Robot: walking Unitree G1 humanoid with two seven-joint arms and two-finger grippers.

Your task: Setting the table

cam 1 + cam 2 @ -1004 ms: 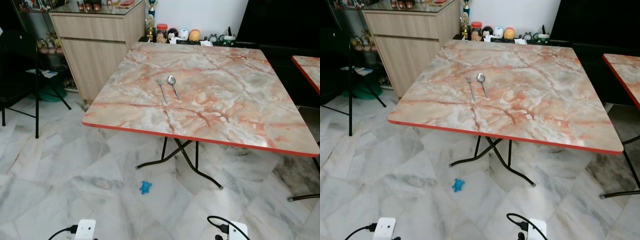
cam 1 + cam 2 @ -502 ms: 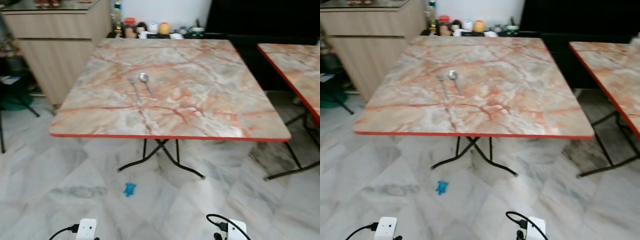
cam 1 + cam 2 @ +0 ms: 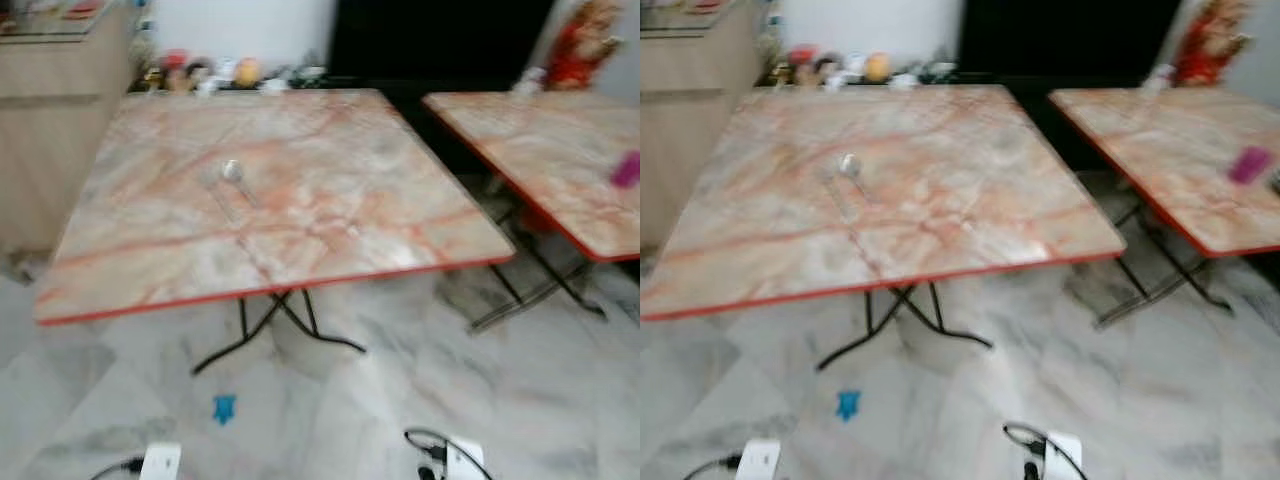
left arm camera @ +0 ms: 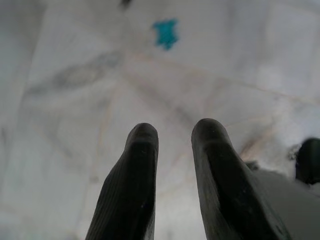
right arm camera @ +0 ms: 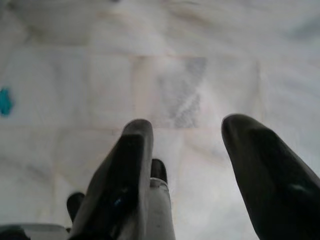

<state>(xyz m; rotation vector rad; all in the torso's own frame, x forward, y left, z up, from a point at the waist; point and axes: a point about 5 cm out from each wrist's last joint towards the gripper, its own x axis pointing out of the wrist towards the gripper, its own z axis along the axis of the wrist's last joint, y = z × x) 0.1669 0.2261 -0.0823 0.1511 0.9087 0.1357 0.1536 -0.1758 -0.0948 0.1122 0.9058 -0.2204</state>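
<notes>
A square table [image 3: 330,240] with a marbled pink top and red rim stands in front of me. A metal spoon [image 3: 232,172] lies on its left half, with a fork [image 3: 222,200] beside it, blurred. Both arms hang low over the floor. In the left wrist view, my left gripper [image 4: 172,131] is open a little with nothing between its black fingers. The right wrist view has my right gripper [image 5: 192,130] open wider and empty, above the pale marble tiles.
A second table [image 3: 540,150] of the same kind stands to the right, with a pink object [image 3: 1248,164] on it. A wooden cabinet [image 3: 50,90] is at the left and small jars [image 3: 200,72] behind. A blue toy [image 3: 223,408] lies on the floor.
The camera has swung to the right: the table with the spoon and fork has slid left in view and more of the second table has come into sight. The picture is blurred now.
</notes>
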